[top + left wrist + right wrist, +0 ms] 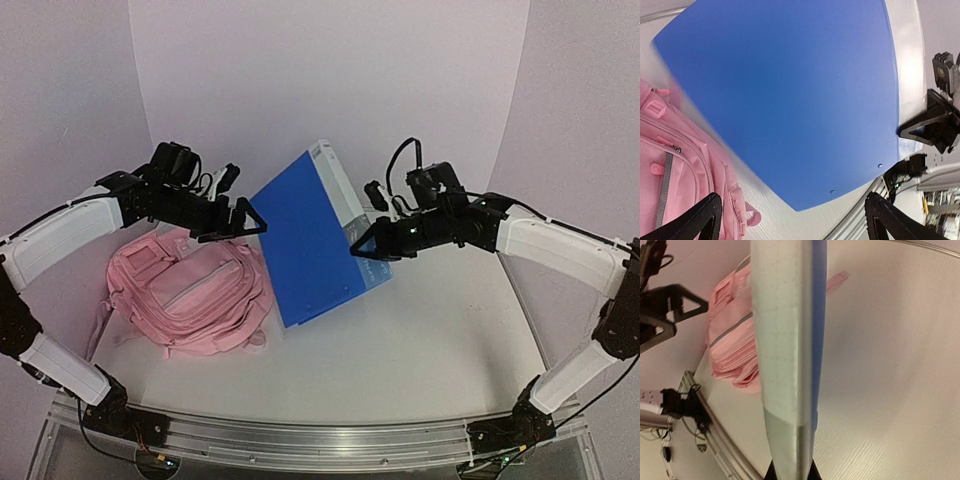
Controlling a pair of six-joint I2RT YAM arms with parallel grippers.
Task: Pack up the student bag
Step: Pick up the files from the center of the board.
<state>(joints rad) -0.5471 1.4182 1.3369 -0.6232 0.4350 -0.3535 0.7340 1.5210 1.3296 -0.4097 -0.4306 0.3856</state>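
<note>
The student bag [190, 290], a soft pink backpack, lies flat on the left of the white table. A large blue book [315, 240] with a pale spine is held tilted above the table, between the two arms. My right gripper [365, 245] is shut on the book's right edge; in the right wrist view the spine runs straight up from the gripper [790, 475]. My left gripper [250, 222] stands wide open by the book's upper left corner, holding nothing. The left wrist view shows the blue cover [790, 90] and the bag [675, 165] beyond the open gripper [795, 220].
An aluminium rail [320, 440] runs along the near table edge, with both arm bases bolted to it. Pale walls close in the back and both sides. The bag's pink strap loop [752, 217] lies on the table beside the book's lower corner.
</note>
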